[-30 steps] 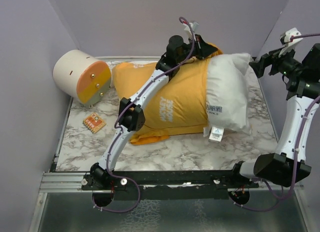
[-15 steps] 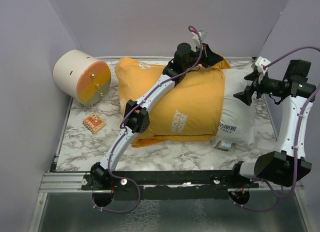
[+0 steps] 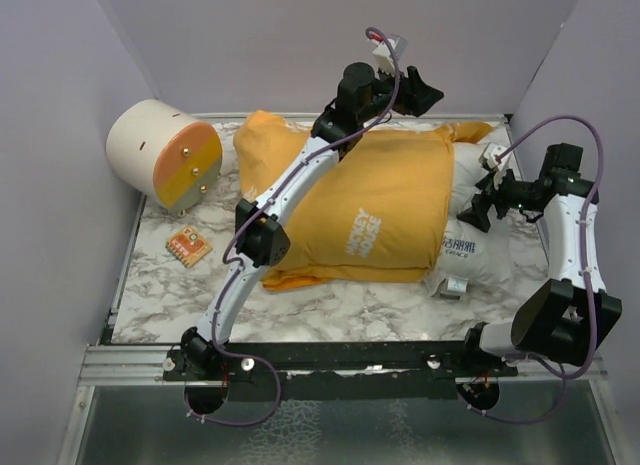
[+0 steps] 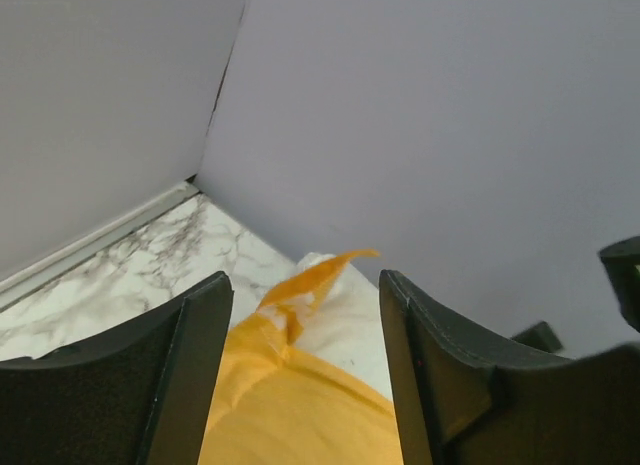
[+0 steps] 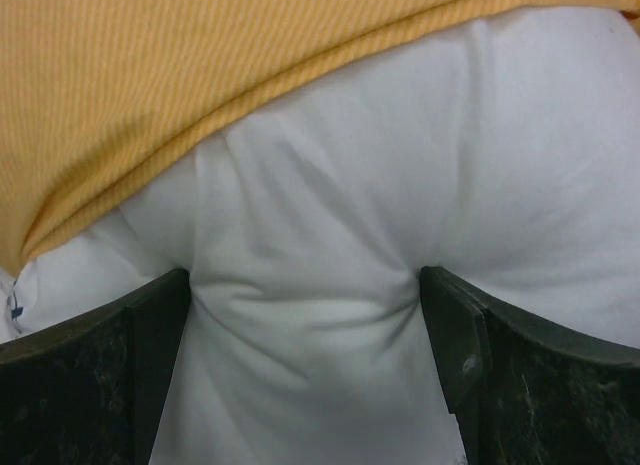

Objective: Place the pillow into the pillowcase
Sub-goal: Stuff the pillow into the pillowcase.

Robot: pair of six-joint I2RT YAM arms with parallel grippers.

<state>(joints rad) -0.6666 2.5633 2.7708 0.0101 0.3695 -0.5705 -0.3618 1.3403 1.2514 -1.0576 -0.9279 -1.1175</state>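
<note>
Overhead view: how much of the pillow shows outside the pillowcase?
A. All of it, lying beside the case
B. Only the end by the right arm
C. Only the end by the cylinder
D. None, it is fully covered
B: the pillow shows white only at the end beside the right hand; the orange pillowcase covers the rest.
</note>
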